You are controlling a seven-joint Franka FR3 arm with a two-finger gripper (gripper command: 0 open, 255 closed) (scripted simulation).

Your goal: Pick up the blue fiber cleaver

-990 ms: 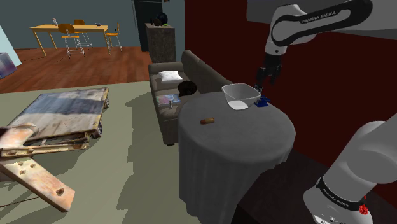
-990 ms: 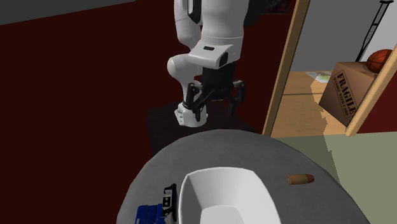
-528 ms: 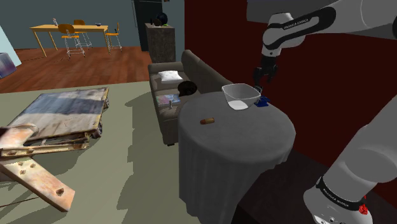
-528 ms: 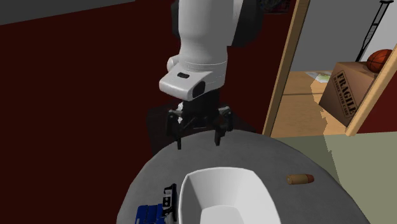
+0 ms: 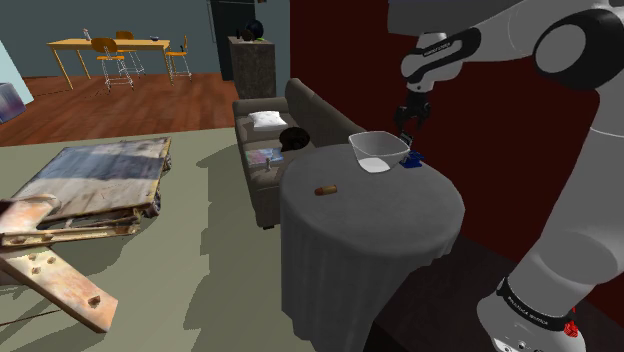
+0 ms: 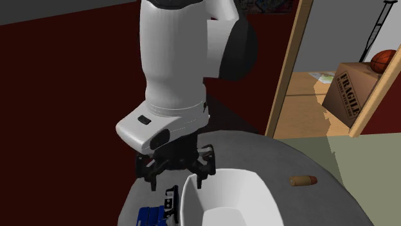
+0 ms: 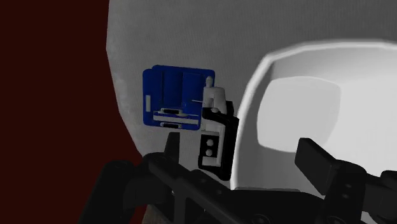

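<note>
Grey table (image 5: 372,212) — blue cleaver (image 7: 178,97) beside bowl (image 7: 252,107)

Round table (image 5: 390,205) under a grey cloth, and its surroundings.
A white bowl (image 5: 377,153) sits near the table's far edge in the shoulder view. A small brown cylinder (image 5: 325,189) lies apart from it, toward the edge facing the grey sofa (image 5: 258,190). A cardboard box (image 6: 350,90) marked FRAGILE stands off the table, with an orange ball (image 6: 383,61) on top of it.

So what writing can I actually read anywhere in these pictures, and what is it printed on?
"FRAGILE": on the side of the cardboard box.
"FRANKA EMIKA": on the white arm link near the wrist.
Lettering on the base ring of the arm: too small to read.
</note>
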